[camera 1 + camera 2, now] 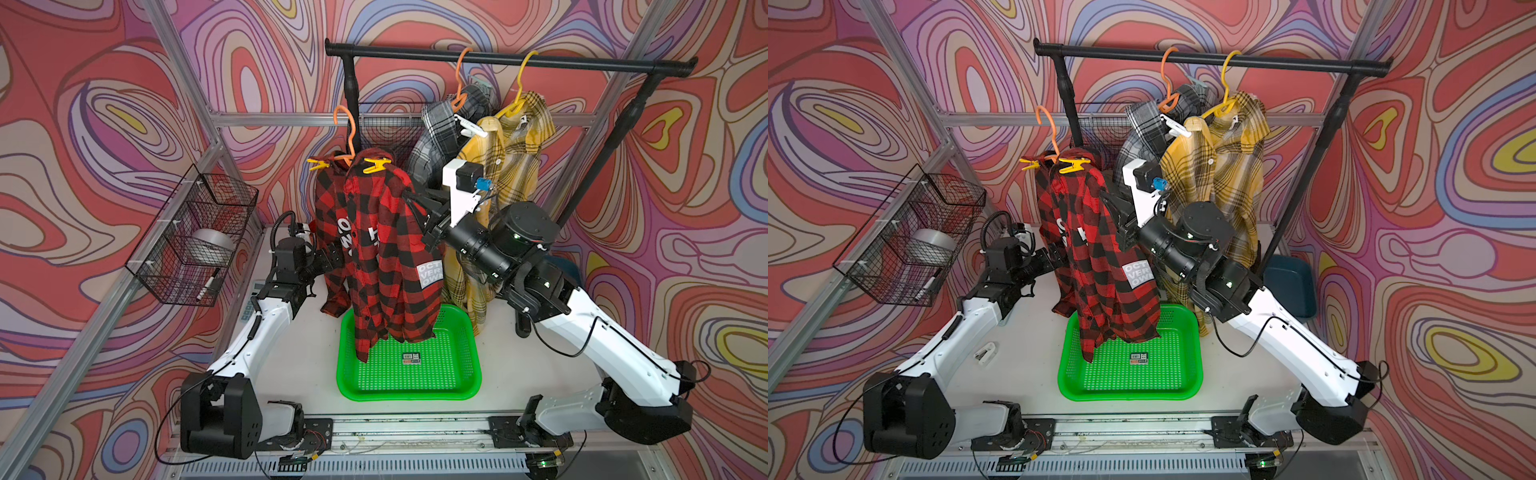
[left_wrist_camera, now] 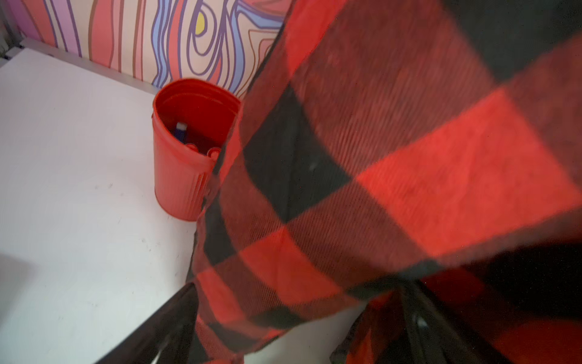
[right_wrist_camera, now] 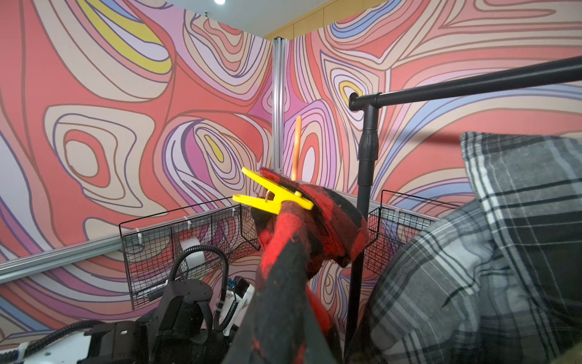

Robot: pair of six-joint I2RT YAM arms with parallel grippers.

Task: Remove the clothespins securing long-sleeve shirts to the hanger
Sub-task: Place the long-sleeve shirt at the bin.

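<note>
Walls point(image 1: 104, 124): swirl print in red, lilac, cream and yellow, all round.
Frame point(image 1: 291, 119): aluminium, corner at 11 o'clock.
Bench point(image 1: 307, 357): white, 6 o'clock.
Rail point(image 1: 582, 61): black, 1 o'clock.
Wire basket point(image 1: 195, 237): black, 9 o'clock.
Ceiling light point(image 3: 219, 1): lit.

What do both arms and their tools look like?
Left arm and right arm: white link shells, black joint housings, thin black cables along the links. Green lights on the right arm's joints. Left tool and right tool are black.
</note>
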